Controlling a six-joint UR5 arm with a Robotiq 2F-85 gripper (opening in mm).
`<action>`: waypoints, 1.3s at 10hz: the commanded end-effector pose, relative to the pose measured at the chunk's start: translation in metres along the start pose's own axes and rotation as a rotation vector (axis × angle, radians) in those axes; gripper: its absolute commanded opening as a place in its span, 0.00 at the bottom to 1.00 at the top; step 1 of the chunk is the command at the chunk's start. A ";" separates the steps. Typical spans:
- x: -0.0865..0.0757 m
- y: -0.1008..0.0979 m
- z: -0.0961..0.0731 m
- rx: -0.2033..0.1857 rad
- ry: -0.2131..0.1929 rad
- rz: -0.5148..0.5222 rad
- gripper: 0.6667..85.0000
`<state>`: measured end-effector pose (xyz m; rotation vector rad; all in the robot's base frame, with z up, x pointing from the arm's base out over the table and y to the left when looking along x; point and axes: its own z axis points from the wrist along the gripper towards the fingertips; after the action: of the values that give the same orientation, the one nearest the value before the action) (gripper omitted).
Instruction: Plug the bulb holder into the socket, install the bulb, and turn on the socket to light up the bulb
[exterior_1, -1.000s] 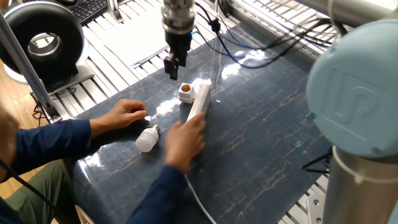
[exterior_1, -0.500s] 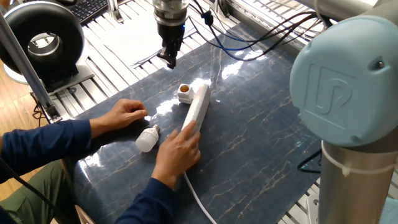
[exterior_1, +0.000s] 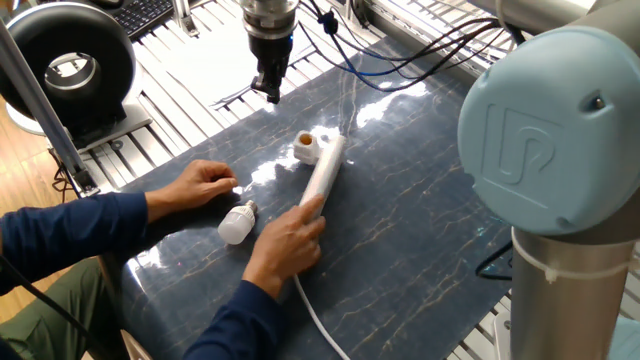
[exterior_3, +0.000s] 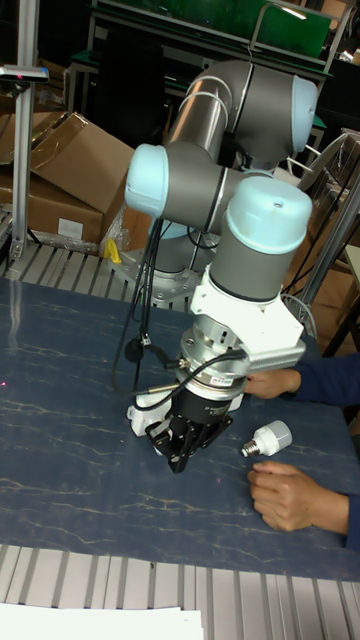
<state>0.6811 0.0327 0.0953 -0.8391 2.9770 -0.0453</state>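
Note:
The bulb holder (exterior_1: 307, 148), a small white cube with an orange-brown opening, lies on the dark table beside the far end of the socket (exterior_1: 322, 180). The socket is a long white strip lying at a slant. A person's hand (exterior_1: 290, 243) rests on its near end. The bulb (exterior_1: 237, 222) lies on its side to the left, and it also shows in the tall view as bulb (exterior_3: 266, 438). My gripper (exterior_1: 272, 95) hangs above the table's far edge, left of and beyond the holder, apart from everything. Its fingers look shut with nothing between them, also seen as gripper (exterior_3: 180, 458).
A person's other hand (exterior_1: 200, 183) rests loosely curled near the bulb. A black ring-shaped device (exterior_1: 70, 65) stands at the far left. Cables (exterior_1: 400, 65) trail across the far side. The arm's large blue-capped joint (exterior_1: 545, 140) fills the right foreground.
My gripper has moved left and farther back, away from the bulb holder. The person's hand has pushed the socket and the holder slightly to the right.

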 end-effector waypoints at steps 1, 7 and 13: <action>-0.002 -0.006 0.000 0.021 0.004 -0.101 0.00; -0.014 -0.016 0.000 0.069 -0.033 -0.236 0.00; -0.025 0.016 -0.008 -0.039 -0.098 0.001 0.00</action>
<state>0.6960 0.0189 0.1016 -0.9450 2.8956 -0.1678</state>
